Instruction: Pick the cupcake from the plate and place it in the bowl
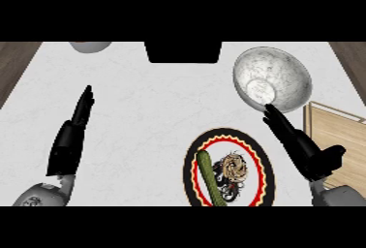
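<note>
black left robot hand [71, 138]: fingers straight and together, holding nothing. Parked on the left of the white marbled desk [157, 106], well apart from the work, so likely idle.
round black plate with red-and-yellow rim [227, 131]: near the lower edge, right of centre.
long green vegetable stick [208, 177]: on the plate's left half, just beside the target.
brown swirl-topped cupcake [233, 167]: sits on the plate, not yet picked.
grey marbled round bowl [275, 72]: beyond the plate, no cupcake in it.
black right robot hand [304, 147]: fingers straight, thumb spread, clamped on nothing. Fingertips at the bowl's near rim, palm right of the plate. It is closest to both, so probably the picking hand.
light wooden board [336, 135]: right edge, partly behind that hand.
</note>
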{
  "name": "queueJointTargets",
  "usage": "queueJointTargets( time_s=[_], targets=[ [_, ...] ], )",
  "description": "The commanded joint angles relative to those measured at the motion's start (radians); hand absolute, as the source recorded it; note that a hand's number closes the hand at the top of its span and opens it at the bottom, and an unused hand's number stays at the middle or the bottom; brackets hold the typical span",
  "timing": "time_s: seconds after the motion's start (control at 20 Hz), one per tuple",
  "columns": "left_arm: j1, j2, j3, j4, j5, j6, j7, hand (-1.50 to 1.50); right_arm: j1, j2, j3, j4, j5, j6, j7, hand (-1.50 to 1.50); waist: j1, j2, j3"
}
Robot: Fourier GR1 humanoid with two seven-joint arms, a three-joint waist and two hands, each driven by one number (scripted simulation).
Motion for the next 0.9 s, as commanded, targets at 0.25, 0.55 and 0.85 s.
queueJointTargets(
  time_s=[0.25, 0.55, 0.85],
  targets=[
    [-0.012, -0.016, -0.049, -0.064, 0.161, -0.267, -0.012, 0.00, 0.036, 0.056, -0.034, -0.244, 0.130, -0.211, -0.059, 1.50, -0.026, -0.003, 0.009],
    [-0.034, -0.083, -0.056, 0.010, 0.183, -0.333, -0.013, 0.00, 0.057, 0.158, 0.076, -0.100, 0.354, -0.345, -0.084, -1.50, -0.003, 0.004, 0.011],
    [-0.055, -0.070, -0.022, 0.009, 0.209, -0.368, -0.009, 0.00, -0.074, 0.016, 0.193, -0.104, 0.654, -0.352, 0.127, -1.50, 0.005, 0.002, 0.009]
  ],
)
